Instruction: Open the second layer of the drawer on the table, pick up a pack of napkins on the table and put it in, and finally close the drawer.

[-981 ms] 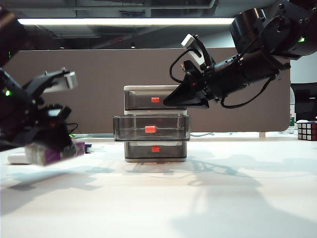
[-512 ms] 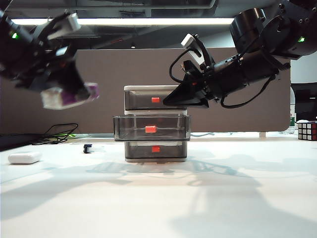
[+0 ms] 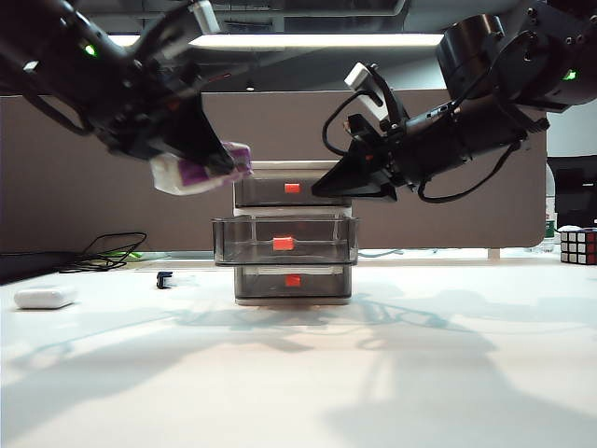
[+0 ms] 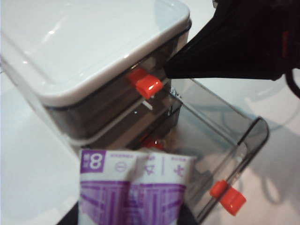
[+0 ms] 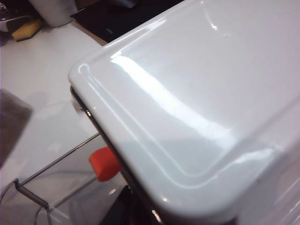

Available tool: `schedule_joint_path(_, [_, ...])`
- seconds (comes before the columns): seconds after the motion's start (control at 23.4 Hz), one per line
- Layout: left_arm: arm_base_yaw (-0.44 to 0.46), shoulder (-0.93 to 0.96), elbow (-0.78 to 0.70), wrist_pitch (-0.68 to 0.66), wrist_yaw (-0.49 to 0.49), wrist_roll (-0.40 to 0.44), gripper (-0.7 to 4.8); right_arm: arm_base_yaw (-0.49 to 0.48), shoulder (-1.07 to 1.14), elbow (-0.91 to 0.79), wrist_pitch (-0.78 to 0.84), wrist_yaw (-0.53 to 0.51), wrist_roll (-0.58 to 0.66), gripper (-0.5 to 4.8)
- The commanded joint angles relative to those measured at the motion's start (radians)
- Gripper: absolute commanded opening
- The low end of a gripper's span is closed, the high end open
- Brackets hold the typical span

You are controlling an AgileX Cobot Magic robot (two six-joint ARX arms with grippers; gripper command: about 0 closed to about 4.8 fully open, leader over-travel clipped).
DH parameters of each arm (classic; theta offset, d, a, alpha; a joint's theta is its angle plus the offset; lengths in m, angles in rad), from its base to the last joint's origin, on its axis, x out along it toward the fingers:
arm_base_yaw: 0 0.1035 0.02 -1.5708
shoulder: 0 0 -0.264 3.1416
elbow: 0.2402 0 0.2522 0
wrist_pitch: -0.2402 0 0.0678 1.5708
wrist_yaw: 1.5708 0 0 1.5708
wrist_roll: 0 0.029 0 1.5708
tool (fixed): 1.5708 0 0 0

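The second layer stands pulled out of the drawer, open at the top, with nothing seen inside. The pack hangs in the air, held in the left gripper, up beside the unit's top left corner in the exterior view and above the level of the open tray. From the pack, the tray lies down and toward the middle of that view; in the left wrist view the tray sits just past the pack's leading edge. The pack's long axis runs roughly across the tray's width, tilted a little.

The left gripper is clamped on the pack; its fingers are mostly hidden behind the wrapper, so the exact contact is hard to read. It is the arm for the drop.

The right gripper is at the front of the top tier, its tip just beside that tier's red tab. Its jaws are shut. It holds nothing visible.
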Motion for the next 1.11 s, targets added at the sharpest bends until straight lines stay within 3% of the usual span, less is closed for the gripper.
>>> schedule_joint_path(0.04, [0.0, 0.063, 0.059, 0.019, 0.069, 0.03, 1.78, -0.007, -0.004, 0.006, 0.009, -0.017, -0.002, -0.04])
schedule_joint_path(0.55, [-0.012, 0.183, 0.142, 0.019, 0.174, 0.08, 1.78, -0.044, -0.004, 0.006, -0.005, -0.04, -0.003, -0.05])
schedule_joint_path(0.85, [-0.052, 0.183, 0.167, 0.018, 0.171, 0.108, 1.78, -0.044, -0.013, 0.006, -0.013, -0.136, -0.003, -0.04])
schedule_joint_path(1.11, [-0.06, 0.184, 0.198, 0.003, 0.166, 0.173, 1.78, -0.045, -0.115, 0.006, -0.042, -0.126, -0.039, -0.04])
